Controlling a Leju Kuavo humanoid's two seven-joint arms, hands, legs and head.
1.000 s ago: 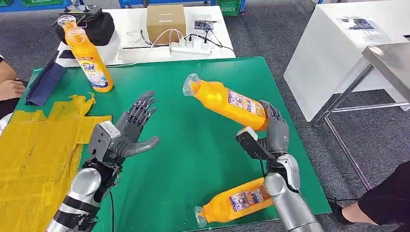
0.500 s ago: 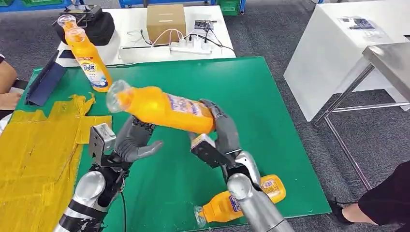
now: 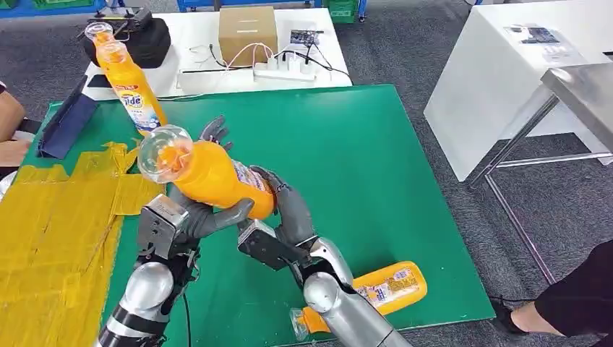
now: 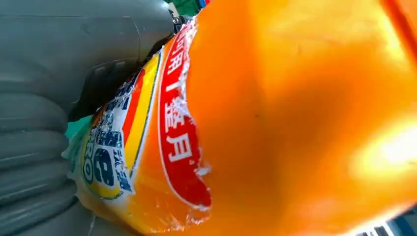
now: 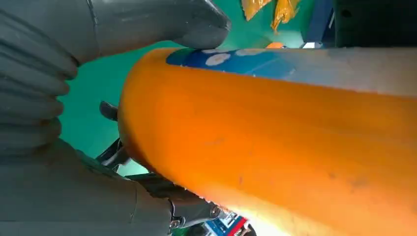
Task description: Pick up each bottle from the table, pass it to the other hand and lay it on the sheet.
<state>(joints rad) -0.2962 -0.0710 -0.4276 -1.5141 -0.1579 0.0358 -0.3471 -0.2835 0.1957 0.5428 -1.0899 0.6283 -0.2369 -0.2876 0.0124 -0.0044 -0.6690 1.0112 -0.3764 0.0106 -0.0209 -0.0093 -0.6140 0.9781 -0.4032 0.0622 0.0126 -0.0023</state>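
Orange bottle (image 3: 217, 173) gripped by right hand (image 3: 289, 210) fingers; left hand (image 3: 206, 210) cups it, grip unclear; wrist views show label close.

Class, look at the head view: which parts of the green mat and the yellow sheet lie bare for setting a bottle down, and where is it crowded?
Bare: the green mat toward its far right, and most of the yellow sheet. Crowded: the mat's middle-left, where the left robot hand and right robot hand meet on the held bottle; the near edge with the lying bottle; the far-left corner by the upright bottles.

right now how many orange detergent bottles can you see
4: one held bottle between both robot hands, two standing bottles at the green mat's far left, one lying bottle at its near edge, partly behind the right arm.
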